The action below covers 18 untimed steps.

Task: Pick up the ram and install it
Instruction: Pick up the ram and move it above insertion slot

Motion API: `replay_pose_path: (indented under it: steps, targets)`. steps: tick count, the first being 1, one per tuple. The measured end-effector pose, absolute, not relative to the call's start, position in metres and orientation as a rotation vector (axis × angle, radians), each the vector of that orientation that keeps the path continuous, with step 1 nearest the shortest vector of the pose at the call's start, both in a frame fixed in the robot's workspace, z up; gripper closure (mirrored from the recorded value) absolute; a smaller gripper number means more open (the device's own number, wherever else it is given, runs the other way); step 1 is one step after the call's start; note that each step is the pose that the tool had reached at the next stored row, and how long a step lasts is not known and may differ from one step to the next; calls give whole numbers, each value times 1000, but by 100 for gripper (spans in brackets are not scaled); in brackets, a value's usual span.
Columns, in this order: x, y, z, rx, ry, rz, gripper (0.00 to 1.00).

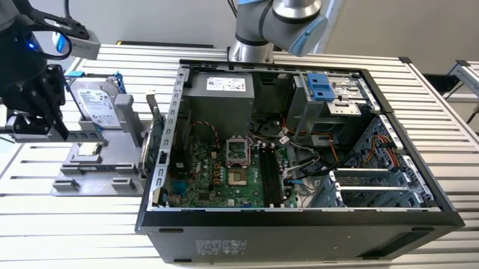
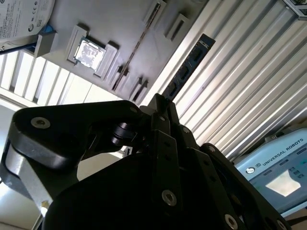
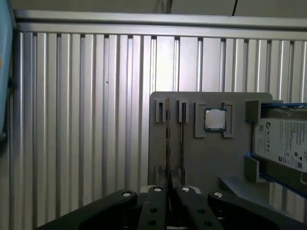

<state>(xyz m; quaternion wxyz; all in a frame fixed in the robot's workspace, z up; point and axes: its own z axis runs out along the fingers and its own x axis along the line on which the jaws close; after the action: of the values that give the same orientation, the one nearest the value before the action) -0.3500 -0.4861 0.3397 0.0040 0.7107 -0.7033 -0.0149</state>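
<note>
Table: slatted aluminium table (image 1: pixel 75 235) under everything.
Computer case: black computer case (image 1: pixel 299 230) lies open on its side. Its green motherboard (image 1: pixel 217 174) faces up, with long dark memory slots (image 1: pixel 271 174) near the middle.
Arm: the arm (image 1: pixel 258 28) rises behind the case. Its black wrist end (image 1: pixel 33 95) hangs at the exterior view's left, over the fixture.
Fixture: grey parts fixture (image 1: pixel 90 168) (image 3: pixel 206 163) sits on the table beside the case, on the exterior view's left. It has small upright blocks and narrow slots.
Hard drive: silver hard drive (image 1: pixel 97 103) (image 3: pixel 285 143) in a blue frame rests on the fixture.
Gripper: the gripper (image 2: pixel 160 103) (image 3: pixel 168 190) has its black fingers drawn narrow. They appear to be clamped near the middle of the ram, though the contact itself is shadowed.
Ram: the ram (image 2: pixel 188 67) (image 3: pixel 168 143) is a long, narrow, thin stick lying level across the fingertips and sticking out to both sides. In the second wrist view it shows a flat face with a row of dark rectangular chips and hangs above the table slats just beside the fixture. It is backlit there, so the board colour is hard to tell. In the first wrist view it is edge-on, a thin line running over the fixture's slot area.
Processor: small square silver processor (image 1: pixel 88 149) (image 2: pixel 90 51) (image 3: pixel 215 119) sits in a recess of the fixture, between the slots and the hard drive.
</note>
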Motion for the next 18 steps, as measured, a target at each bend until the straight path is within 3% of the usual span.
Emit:
replay_pose_path:
  steps: [18]
  targets:
    - [-350,-486,359,2221,-2211,-47,100]
